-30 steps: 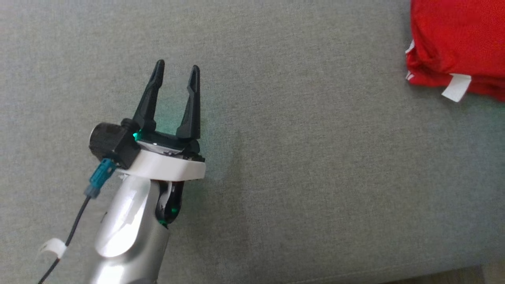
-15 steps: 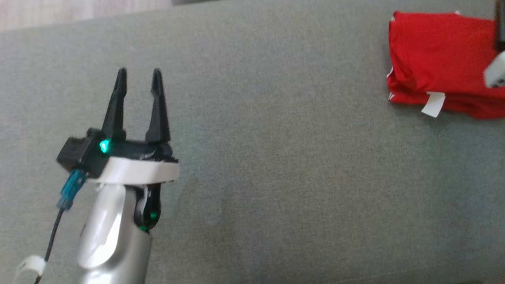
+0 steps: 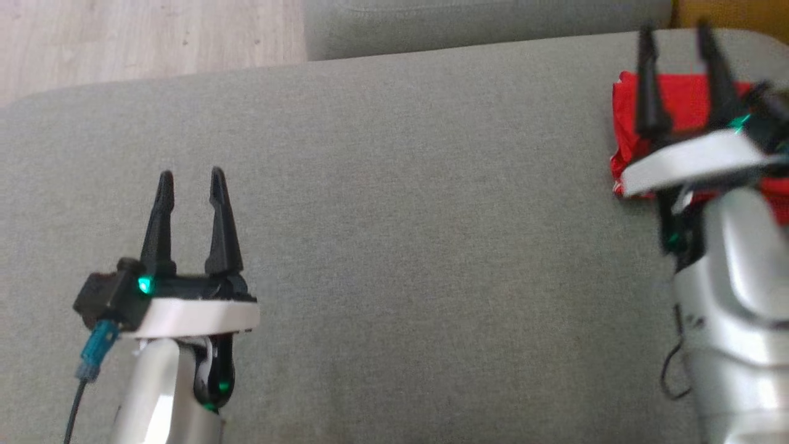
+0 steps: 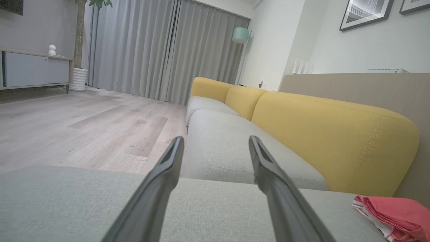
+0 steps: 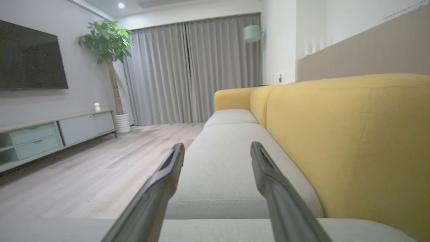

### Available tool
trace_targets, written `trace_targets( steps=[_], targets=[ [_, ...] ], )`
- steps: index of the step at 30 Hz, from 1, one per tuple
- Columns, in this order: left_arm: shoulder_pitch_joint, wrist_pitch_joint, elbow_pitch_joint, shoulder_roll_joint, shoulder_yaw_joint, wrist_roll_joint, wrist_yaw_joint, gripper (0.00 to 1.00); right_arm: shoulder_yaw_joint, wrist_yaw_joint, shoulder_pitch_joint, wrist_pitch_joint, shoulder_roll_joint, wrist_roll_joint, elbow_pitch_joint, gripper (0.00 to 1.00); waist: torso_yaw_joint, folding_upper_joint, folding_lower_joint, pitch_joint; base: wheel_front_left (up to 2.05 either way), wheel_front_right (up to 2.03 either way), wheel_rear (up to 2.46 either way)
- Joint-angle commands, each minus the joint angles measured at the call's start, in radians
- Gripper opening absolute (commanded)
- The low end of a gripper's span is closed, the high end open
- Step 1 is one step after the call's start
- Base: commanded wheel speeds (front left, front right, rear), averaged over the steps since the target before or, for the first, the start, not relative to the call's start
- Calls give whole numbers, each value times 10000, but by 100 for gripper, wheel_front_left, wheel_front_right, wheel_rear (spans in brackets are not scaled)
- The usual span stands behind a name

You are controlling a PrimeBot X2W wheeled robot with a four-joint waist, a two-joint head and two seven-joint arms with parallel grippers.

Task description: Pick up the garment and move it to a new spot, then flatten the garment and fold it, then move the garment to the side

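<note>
Head view: the red garment (image 3: 678,102) lies folded at the right edge of the grey sofa cushion (image 3: 431,216), partly behind the right gripper (image 3: 673,34); the left gripper (image 3: 188,176) hovers well apart. All 2 grippers' jaws are released and empty. Folding and moving aside look finished.

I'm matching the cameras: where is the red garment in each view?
Head view: red garment at upper right, partly behind the right gripper.
Left wrist view: lower right corner, on the grey seat cushion.
Right wrist view: that cushion and yellow backrest ahead.
Shared landmark: the grey seat cushion.
</note>
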Motion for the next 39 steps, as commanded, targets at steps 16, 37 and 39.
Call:
trace_targets(
  steps=[16,37,39],
  targets=[
    [974,-49,-316,112,225,-481,-57,100,577,-9,3159,-925,821,775,-634,100,130,-1,2,-416,0,0,0],
    [1091,-49,-254,112,365,-723,86,100,566,-9,3182,-928,823,856,-1023,100,14,-1,2,-443,0,0,0],
    [1099,-49,-292,112,406,-744,136,100,567,-9,3176,-929,823,851,-1016,100,6,-1,2,-443,0,0,0]
  ],
)
